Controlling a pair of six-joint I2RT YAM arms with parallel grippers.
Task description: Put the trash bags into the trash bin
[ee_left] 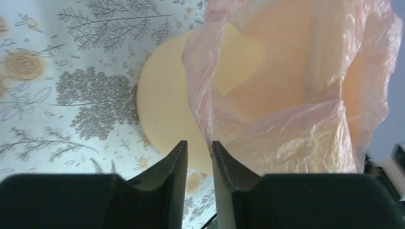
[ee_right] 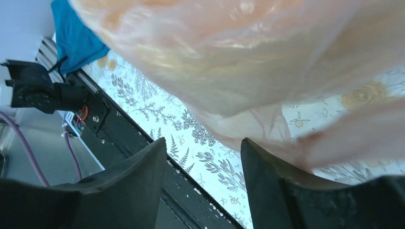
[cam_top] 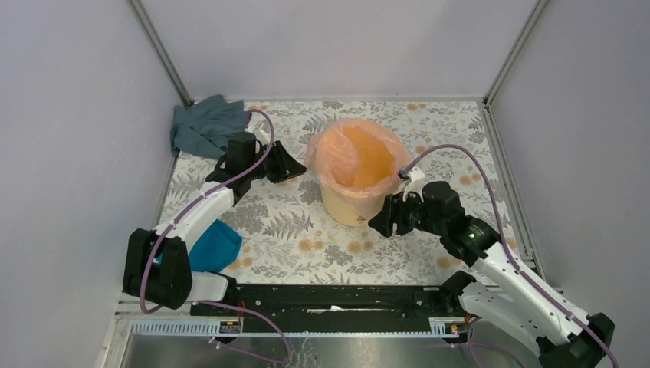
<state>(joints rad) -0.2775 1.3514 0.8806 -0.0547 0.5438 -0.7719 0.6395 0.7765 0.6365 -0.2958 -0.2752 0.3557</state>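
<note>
From above, the filmy pink trash bag [cam_top: 326, 153] lines the yellow trash bin [cam_top: 345, 207] at the far centre of the flowered surface [cam_top: 291, 230], its wrinkled edge over the rim. The left claw [cam_top: 297, 165] is just left of the bin and the right claw [cam_top: 379, 222] is at its near right.

In the left wrist view the claw is slightly apart, holding nothing.

In the right wrist view the claw is wide apart and empty, with free surface beneath the bag.

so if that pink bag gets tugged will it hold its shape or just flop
Probably floppy: the pink bag is thin, wrinkled film draped over the bucket rim. Likely very light, being see-through. Its glossy sheen suggests slippery.
</note>
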